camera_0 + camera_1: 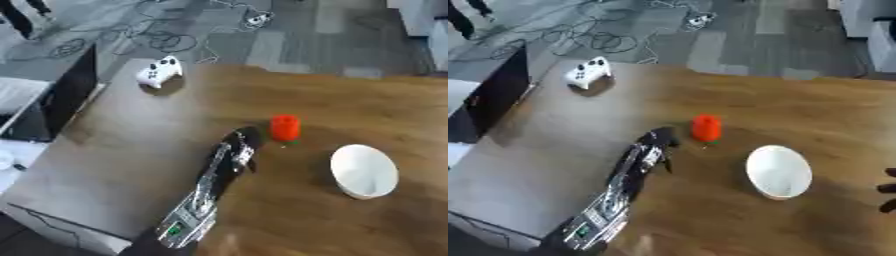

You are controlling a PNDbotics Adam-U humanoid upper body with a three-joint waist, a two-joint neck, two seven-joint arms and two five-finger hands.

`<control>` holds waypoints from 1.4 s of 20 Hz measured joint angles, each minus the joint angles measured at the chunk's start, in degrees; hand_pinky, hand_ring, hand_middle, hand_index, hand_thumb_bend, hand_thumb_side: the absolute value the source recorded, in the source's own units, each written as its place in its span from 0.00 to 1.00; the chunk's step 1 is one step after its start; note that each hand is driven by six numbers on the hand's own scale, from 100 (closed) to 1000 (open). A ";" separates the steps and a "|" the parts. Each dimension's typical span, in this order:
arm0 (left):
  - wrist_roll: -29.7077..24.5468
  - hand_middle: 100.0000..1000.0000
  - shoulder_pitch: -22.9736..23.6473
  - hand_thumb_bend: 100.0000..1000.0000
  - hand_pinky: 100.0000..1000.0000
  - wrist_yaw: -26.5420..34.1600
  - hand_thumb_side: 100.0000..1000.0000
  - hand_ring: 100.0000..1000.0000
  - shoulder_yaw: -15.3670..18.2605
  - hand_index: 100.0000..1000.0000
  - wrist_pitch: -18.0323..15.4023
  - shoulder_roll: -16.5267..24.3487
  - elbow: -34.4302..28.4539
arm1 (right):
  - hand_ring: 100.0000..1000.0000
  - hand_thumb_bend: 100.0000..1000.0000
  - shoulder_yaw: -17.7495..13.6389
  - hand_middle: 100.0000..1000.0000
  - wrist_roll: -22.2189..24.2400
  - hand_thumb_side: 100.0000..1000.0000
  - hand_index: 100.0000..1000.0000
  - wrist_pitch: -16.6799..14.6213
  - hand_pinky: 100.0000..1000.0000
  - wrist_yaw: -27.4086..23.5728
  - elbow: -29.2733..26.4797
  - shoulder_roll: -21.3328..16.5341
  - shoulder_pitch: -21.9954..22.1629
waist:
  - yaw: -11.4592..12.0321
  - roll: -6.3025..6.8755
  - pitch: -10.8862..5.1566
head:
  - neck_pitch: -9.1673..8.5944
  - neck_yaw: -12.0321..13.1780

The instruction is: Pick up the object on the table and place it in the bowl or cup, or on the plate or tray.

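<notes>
— Where's the left hand [242,140]?
— Stretched across the wooden table [122,165], just left of the red object [284,128] mid-table; I cannot tell how its fingers sit.
— The right hand [888,190]?
— Dark fingertips at the right edge.
— The bowl [364,171]?
— White, smooth, oval, near the object.

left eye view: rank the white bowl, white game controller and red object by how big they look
1. white bowl, clearly largest.
2. white game controller.
3. red object.
The controller lies farther from the camera, so its lead over the red object is unsure.
</notes>
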 measured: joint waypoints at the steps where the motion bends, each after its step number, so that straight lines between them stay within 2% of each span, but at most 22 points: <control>1: 0.12 0.59 -0.48 0.37 0.30 -0.77 0.72 0.74 0.24 0.83 -0.05 0.00 0.35 | 0.54 0.15 0.01 0.64 0.03 0.71 0.89 -0.02 0.37 0.03 0.00 0.00 0.00 | 0.00 0.00 0.00 | 0.00 0.00; 2: 0.20 0.59 -1.12 0.37 0.29 -1.70 0.73 0.73 0.45 0.82 -0.12 0.00 0.77 | 0.54 0.15 0.03 0.64 0.07 0.71 0.89 -0.03 0.37 0.14 0.01 0.00 0.00 | 0.00 0.00 0.01 | 0.00 0.00; 3: 0.20 0.63 -1.86 0.35 0.33 -2.82 0.69 0.76 0.70 0.86 -0.14 0.02 1.21 | 0.54 0.15 0.07 0.64 0.12 0.71 0.89 -0.01 0.37 0.25 0.01 0.00 0.00 | 0.00 0.00 0.04 | 0.00 0.00; 4: 0.07 0.62 -2.75 0.35 0.32 -4.31 0.70 0.76 0.96 0.85 -0.16 0.08 1.69 | 0.54 0.15 0.17 0.64 0.18 0.71 0.89 -0.01 0.37 0.40 0.01 0.00 0.00 | 0.00 -0.01 0.08 | 0.00 0.03; 5: -0.23 0.66 -3.72 0.35 0.35 -5.84 0.69 0.78 1.19 0.87 -0.12 0.20 2.11 | 0.54 0.15 0.31 0.64 0.27 0.71 0.89 -0.05 0.37 0.47 0.01 0.00 0.00 | -0.02 -0.02 0.11 | 0.00 0.05; 10: -2.63 0.68 -8.45 0.33 0.37 -14.67 0.69 0.78 2.61 0.87 0.53 2.68 4.17 | 0.54 0.15 0.56 0.64 0.56 0.71 0.89 -0.06 0.37 0.57 0.01 0.00 -0.02 | -0.81 -0.09 0.30 | -0.04 0.58; 15: -4.27 0.70 -11.37 0.38 0.39 -19.93 0.67 0.78 3.45 0.88 0.96 4.13 5.95 | 0.54 0.15 0.70 0.65 0.69 0.71 0.89 -0.18 0.37 0.66 0.01 0.01 -0.02 | -1.27 -0.43 0.34 | -0.10 1.25; 20: -6.44 0.72 -14.98 0.41 0.43 -24.69 0.64 0.79 3.72 0.89 0.78 5.84 8.34 | 0.54 0.15 0.73 0.65 0.94 0.71 0.89 -0.15 0.37 0.71 0.01 0.03 -0.02 | -1.88 -0.43 0.38 | -0.57 4.28; 28: -8.28 0.73 -19.48 0.45 0.53 -34.76 0.64 0.80 4.48 0.88 -0.47 7.58 12.77 | 0.54 0.15 1.06 0.65 1.33 0.71 0.89 -0.20 0.37 0.75 0.00 0.07 -0.05 | -2.70 -0.65 0.82 | -1.22 6.07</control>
